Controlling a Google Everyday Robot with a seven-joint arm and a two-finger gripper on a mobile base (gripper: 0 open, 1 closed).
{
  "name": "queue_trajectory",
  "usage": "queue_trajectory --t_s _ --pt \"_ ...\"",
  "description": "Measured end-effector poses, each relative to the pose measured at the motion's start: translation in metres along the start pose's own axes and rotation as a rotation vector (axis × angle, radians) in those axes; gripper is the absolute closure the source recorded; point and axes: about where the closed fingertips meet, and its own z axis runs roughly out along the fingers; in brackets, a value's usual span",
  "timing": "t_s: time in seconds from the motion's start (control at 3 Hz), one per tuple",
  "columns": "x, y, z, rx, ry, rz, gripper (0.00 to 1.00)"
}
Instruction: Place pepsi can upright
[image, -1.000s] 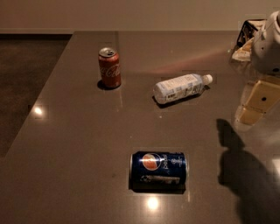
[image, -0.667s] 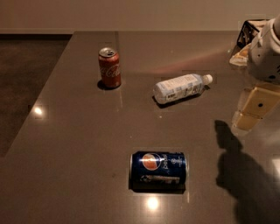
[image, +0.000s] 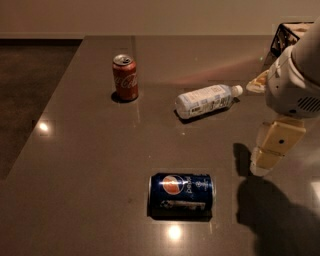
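1 pepsi can (image: 181, 195) lying sideways on table (image: 85, 155) | 1 red can (image: 125, 78) upright, beyond-left of it | 1 bottle (image: 205, 100) lying beyond it | 1 gripper (image: 265, 156) right of it, apart; opening: cannot tell

Table (image: 75, 160): pepsi can (image: 181, 195) lying on its side, front centre. Cola can (image: 125, 77) upright, behind it and to the left. Bottle (image: 207, 100) on its side behind the pepsi can, right of the cola can, cap pointing right. Gripper (image: 265, 160) right of the pepsi can, apart from it

Upright red can (image: 125, 77), toppled bottle (image: 207, 100)
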Motion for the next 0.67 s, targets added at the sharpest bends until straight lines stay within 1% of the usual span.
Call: queue_trajectory --t_s 0.33,0.67 --pt "0.0 0.0 0.0 0.0 0.0 0.0 0.0" --pt "-0.003 0.018 -0.005 -0.081 -0.042 -0.004 0.0"
